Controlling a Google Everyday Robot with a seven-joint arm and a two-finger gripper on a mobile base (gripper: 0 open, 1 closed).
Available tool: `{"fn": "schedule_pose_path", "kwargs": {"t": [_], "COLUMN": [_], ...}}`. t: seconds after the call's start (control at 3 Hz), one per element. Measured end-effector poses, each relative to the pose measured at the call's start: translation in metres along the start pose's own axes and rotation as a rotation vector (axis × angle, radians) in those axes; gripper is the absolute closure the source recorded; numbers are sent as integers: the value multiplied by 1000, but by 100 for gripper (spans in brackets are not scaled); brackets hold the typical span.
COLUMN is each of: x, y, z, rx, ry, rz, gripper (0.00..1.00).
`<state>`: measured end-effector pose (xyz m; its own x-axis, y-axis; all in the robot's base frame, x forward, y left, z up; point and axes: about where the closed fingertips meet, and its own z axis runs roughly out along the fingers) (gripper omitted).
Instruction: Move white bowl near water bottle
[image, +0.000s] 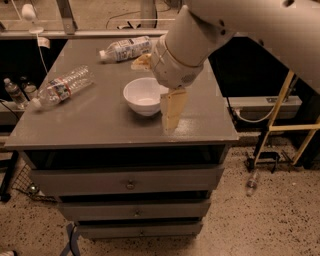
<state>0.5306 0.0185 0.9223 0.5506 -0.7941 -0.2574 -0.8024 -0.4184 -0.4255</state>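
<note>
No lettering can be read anywhere. The water bottle (62, 88), lying near the left edge of the tabletop (100, 122), wears a narrow red, white and blue band. The second bottle (125, 49) at the back has a wide whitish label. Both are illegible. The hand (171, 122), unmarked, hangs just right of the plain white bowl (143, 96).

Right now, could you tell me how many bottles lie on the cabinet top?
2: the water bottle at the left edge, a white-labelled bottle at the back. The pincer hangs beside the white bowl. The arm may hide more.
</note>
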Motion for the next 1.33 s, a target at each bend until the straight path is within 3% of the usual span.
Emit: {"fn": "schedule_pose_path", "kwargs": {"t": [0.67,1.33], "x": [21,40], "y": [-25,-22], "z": [43,68], "rx": [-67,-125], "ry": [-15,-17], "rz": [-63,-39], "gripper": [0,0]}}
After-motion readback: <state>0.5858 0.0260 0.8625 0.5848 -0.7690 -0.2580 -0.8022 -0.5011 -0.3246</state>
